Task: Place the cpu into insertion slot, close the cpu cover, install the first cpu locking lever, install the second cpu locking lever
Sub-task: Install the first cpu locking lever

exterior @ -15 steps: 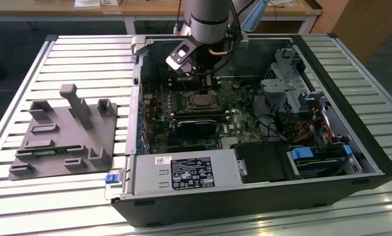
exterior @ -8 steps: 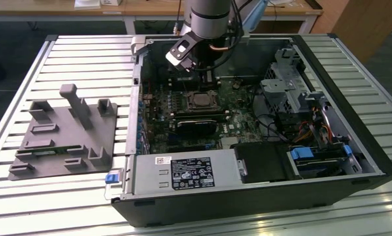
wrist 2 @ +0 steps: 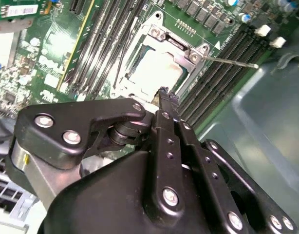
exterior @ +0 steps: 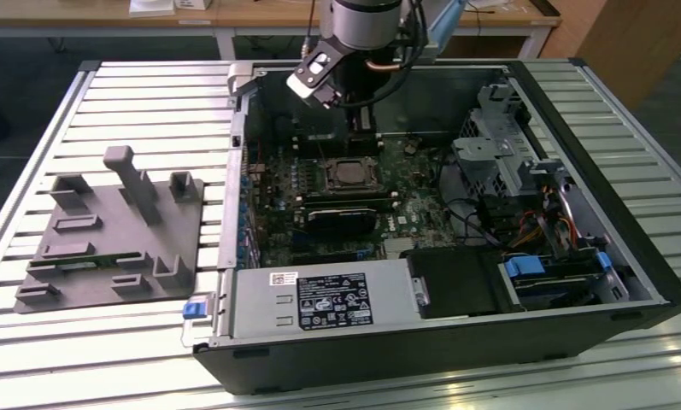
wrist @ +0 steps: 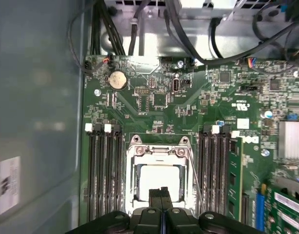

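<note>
Nearest me, the ribbed silver metal table carried an open black computer case lying on its side. Pale wooden desks stood across the room behind it. On the exterior view's left, beside the case, sat a grey moulded fixture tray with upright posts.

Inside the case, a silver labelled power-supply box filled the near corner. A grey metal drive cage with bundled cables stood on the exterior view's right.

The arm's black gripper hung over the green motherboard, fingers pinched together on nothing I could see, tips close over the socket's edge. The cpu, a flat silvery-grey square chip, lay seated in the square black insertion slot. The thin silvery cpu cover lay flat around it. A thin wire lever jutted from one corner across the black memory slots.
</note>
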You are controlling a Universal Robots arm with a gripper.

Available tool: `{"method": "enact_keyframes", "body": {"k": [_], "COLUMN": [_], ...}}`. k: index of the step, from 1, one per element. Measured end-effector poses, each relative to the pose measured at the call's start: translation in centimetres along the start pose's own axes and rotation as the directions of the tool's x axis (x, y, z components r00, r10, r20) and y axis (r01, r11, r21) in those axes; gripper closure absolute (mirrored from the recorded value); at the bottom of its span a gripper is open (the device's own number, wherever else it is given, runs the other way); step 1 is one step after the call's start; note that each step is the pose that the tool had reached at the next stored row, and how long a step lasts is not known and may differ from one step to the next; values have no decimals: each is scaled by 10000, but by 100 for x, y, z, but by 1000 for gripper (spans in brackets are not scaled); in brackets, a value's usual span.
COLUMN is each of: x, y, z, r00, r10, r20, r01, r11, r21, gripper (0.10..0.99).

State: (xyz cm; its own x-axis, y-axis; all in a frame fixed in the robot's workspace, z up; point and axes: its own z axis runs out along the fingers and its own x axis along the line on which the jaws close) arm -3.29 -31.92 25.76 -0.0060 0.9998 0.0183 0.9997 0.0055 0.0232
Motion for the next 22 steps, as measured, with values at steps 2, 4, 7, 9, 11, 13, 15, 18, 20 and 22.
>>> {"method": "enact_keyframes", "body": {"k": [2,4,7,9,11,13,15,18,20,22], "x": [1,2,2,1,2,2,1,1,1,1], "y": [2,2,2,2,2,2,2,3,5,6], "z": [-74,-88,-88,-87,-86,-86,-85,-85,-84,-84], "r00": [10000,10000,9982,9955,9914,9858,9791,9684,9600,9502], "r10": [0,-54,-592,-950,-1307,-1678,-2032,-2493,-2800,-3116], "r20": [2,-1,-13,-22,-31,-40,-50,-62,-71,-80], "r01": [0,54,592,950,1307,1678,2032,2494,2801,3117], "r11": [10000,10000,9982,9955,9914,9858,9791,9684,9600,9502], "r21": [1,2,11,17,23,28,33,39,43,47], "gripper": [980,980,980,980,980,980,980,980,980,980]}}
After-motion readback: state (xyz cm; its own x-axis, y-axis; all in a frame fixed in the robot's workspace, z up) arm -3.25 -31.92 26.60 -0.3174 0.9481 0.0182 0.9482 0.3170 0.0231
